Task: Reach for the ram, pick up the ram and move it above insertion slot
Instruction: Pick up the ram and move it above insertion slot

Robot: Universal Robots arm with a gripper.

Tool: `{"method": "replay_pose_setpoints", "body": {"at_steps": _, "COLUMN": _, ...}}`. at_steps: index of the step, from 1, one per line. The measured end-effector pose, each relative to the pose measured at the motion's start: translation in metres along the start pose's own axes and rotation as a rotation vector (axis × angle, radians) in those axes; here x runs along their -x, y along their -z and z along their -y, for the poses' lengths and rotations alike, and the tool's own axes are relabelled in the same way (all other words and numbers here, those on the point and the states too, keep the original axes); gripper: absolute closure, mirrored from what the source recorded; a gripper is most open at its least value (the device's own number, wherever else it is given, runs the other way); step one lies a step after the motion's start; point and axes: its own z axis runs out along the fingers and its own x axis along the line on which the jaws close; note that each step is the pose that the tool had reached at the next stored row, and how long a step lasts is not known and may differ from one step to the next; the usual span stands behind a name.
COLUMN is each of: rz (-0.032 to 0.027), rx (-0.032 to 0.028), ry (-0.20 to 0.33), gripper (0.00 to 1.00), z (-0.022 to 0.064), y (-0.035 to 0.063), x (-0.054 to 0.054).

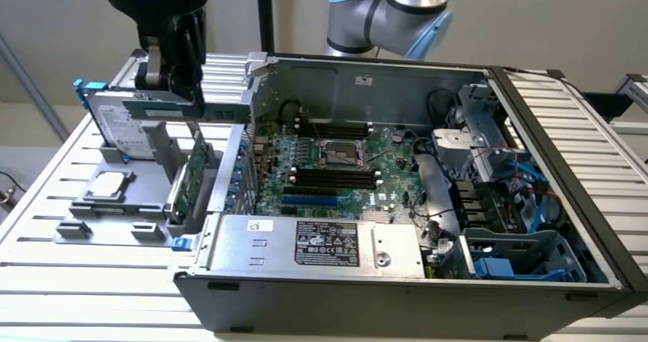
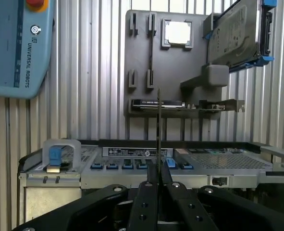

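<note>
tool [image 2: 158, 185] clamped on the ram [image 2: 159, 130], thin stick seen edge-on between the fingers, held in the air over the grey holder tray [image 1: 111, 224] on the slatted worktop [image 1: 41, 198], beside the open computer case [image 1: 405, 167] at the exterior view's left

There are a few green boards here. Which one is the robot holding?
The ram, the long thin green stick pinched in the shut jaws of the gripper over the grey tray. The wider green card stands in the tray, untouched.
</note>
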Motion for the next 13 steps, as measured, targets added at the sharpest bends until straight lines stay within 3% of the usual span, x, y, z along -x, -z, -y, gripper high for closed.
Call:
{"method": "replay_pose_setpoints", "body": {"at_steps": 2, "rz": 0.0069, "rx": -0.0002, "ry": 0.000, "gripper": 0.87, "z": 0.0092, "y": 0.0009, "x": 0.000}}
{"method": "replay_pose_setpoints", "body": {"at_steps": 6, "rz": 0.0153, "rx": -0.0002, "ry": 0.000, "gripper": 0.87, "z": 0.0273, "y": 0.0020, "x": 0.000}}
{"method": "replay_pose_setpoints", "body": {"at_steps": 13, "rz": 0.0193, "rx": 0.0001, "ry": 0.001, "gripper": 0.87, "z": 0.0591, "y": 0.0033, "x": 0.000}}
